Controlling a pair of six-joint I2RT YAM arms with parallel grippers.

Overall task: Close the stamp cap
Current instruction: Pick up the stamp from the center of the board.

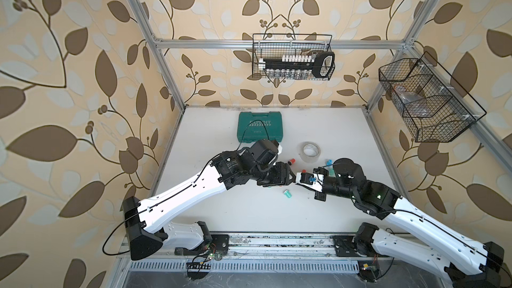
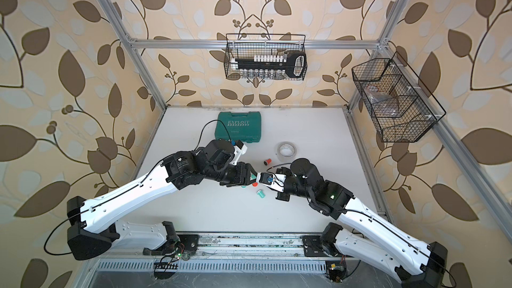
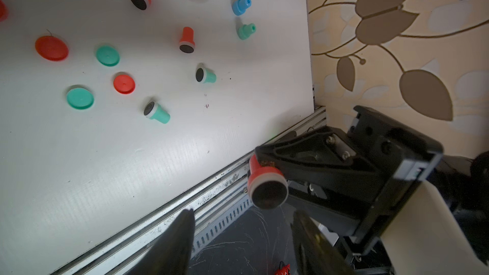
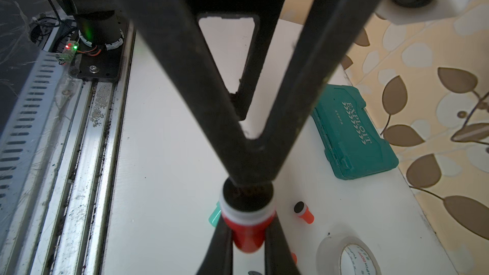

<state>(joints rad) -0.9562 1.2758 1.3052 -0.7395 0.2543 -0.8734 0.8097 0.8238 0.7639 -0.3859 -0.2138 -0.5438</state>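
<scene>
Right wrist view: the right claw (image 4: 248, 230) is pinching a red stamp (image 4: 248, 236) by its body, one finger pressed to each side. The stamp's white ring and black pad (image 4: 247, 197) stick out past the fingertips. Straight ahead of this claw, the left claw (image 4: 250, 178) points in from the opposite direction. Its two fingers (image 4: 185, 75) form a dark V with its point at the top of the pad's rim. Whether they touch it cannot be told.

Left wrist view shows the same meeting from the other end. The left claw (image 3: 242, 216) is spread, with a clear gap between its fingertips. The red stamp sits just beyond that gap, held off the table (image 3: 79, 167), with its pad facing into the gap.

Past the left claw and well apart from it, loose pieces lie on the white table. Among them are red caps (image 3: 51, 48) and teal caps (image 3: 80, 98), all flat discs. Loose red stamps (image 3: 187, 40) and teal stamps (image 3: 156, 112) with bare black pads lie around them. Farther out lie a blue knob (image 3: 241, 5) and a teal knob (image 3: 246, 30).

In both top views the two claws meet tip to tip above the table. A tape roll (image 1: 310, 150) lies near the right claw, on its far side. A green case (image 1: 259, 126) lies beyond the left claw, toward the back wall.
</scene>
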